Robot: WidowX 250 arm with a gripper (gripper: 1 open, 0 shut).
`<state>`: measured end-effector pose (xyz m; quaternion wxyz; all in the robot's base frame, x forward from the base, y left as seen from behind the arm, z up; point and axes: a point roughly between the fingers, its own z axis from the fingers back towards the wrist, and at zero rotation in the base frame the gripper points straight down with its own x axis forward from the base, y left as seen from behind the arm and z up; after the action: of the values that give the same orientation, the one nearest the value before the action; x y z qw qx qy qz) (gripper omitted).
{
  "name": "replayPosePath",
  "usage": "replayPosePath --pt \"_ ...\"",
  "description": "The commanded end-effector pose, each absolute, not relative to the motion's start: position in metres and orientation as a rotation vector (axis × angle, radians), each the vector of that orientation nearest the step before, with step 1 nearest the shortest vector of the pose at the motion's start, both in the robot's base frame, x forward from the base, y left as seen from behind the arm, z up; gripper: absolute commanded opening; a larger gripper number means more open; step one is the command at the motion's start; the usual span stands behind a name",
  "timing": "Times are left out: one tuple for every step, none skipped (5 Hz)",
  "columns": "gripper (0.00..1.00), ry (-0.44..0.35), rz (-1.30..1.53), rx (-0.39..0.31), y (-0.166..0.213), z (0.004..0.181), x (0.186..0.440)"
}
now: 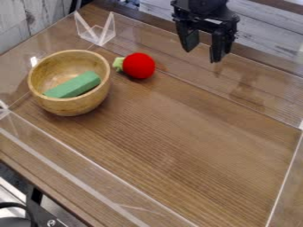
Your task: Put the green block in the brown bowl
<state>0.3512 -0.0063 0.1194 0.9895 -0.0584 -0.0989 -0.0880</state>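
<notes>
My claw (pixel 204 44) hangs over the far side of the wooden table (pixel 178 133), to the right of the red ball (pixel 140 65), with its two dark fingers (pixel 187 37) spread apart, pointing down and holding nothing. The green block (pixel 73 86) lies flat inside the brown bowl (pixel 69 82), which stands at the left side of the table, well apart from my claw, and the red ball rests just beside the bowl's far right rim
</notes>
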Motion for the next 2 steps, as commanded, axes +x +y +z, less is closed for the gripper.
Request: replayPosePath --pt "0.0 -0.258 -0.17 -0.099 0.013 0.1331 0.3677" --pt "1.0 -0.26 -0.18 -0.095 0.0072 0.1321 0.3628"
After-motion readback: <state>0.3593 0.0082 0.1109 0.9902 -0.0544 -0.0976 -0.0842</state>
